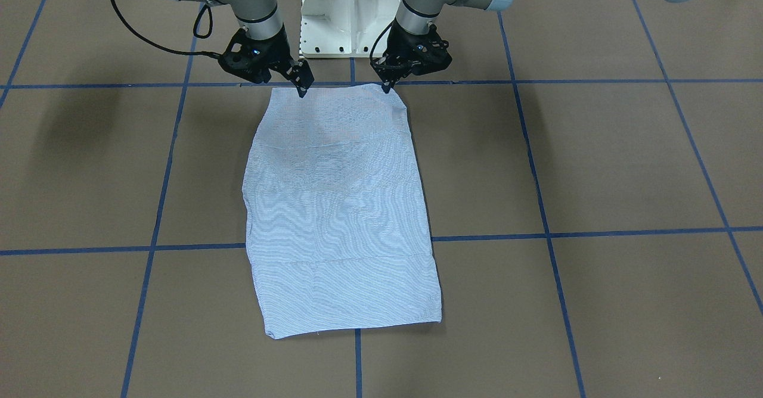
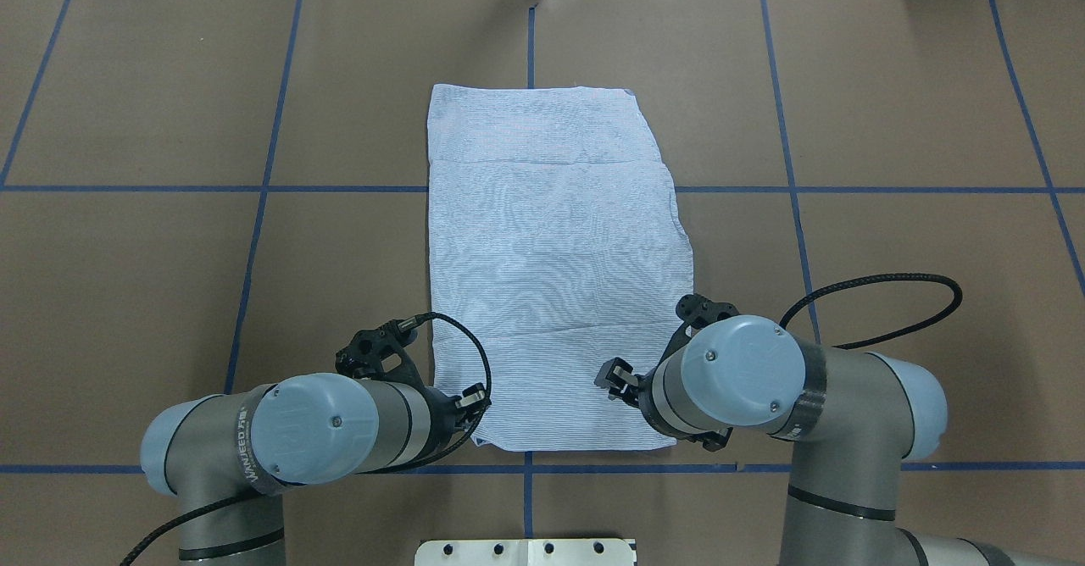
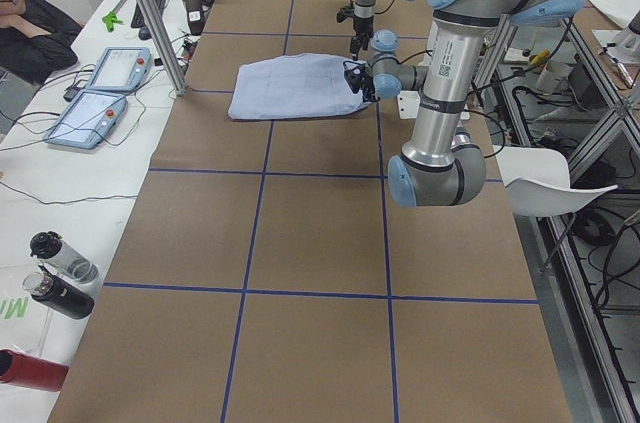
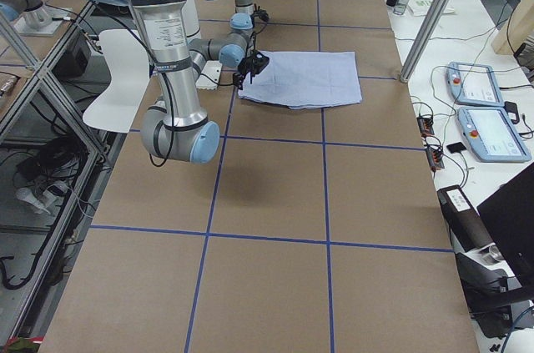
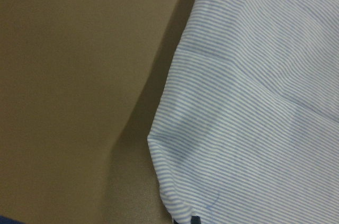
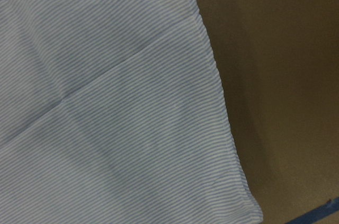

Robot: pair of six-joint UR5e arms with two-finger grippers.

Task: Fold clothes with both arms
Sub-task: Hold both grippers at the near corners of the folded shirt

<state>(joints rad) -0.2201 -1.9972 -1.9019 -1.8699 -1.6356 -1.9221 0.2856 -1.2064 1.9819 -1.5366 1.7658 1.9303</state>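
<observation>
- Front-facing view: the shirt [image 1: 340, 207], light blue with fine white stripes, lies flat as a long folded rectangle in the middle of the brown tabletop [image 1: 596, 159]. Its sleeves, collar and buttons are out of sight, and two faint creases run across it. The left gripper [image 1: 387, 86] touches a corner of the edge nearest the white pedestal [image 1: 350, 22], and the right gripper hovers open above the other. The left gripper's fingers are drawn together to a point; whether cloth is pinched between them I cannot tell.
- Overhead view: the cloth covers a crossing of blue tape lines [image 2: 127, 185], and its right edge bulges slightly outward.
- Left-side view: a person [image 3: 25, 28] sits at a side bench with two control tablets [image 3: 115, 68]. Bottles [image 3: 62, 256] lie nearer the camera, and a white chair [image 3: 540, 183] stands off the tabletop's edge beside the near arm.
- Wrist views: each shows a layered shirt corner against bare brown surface.
</observation>
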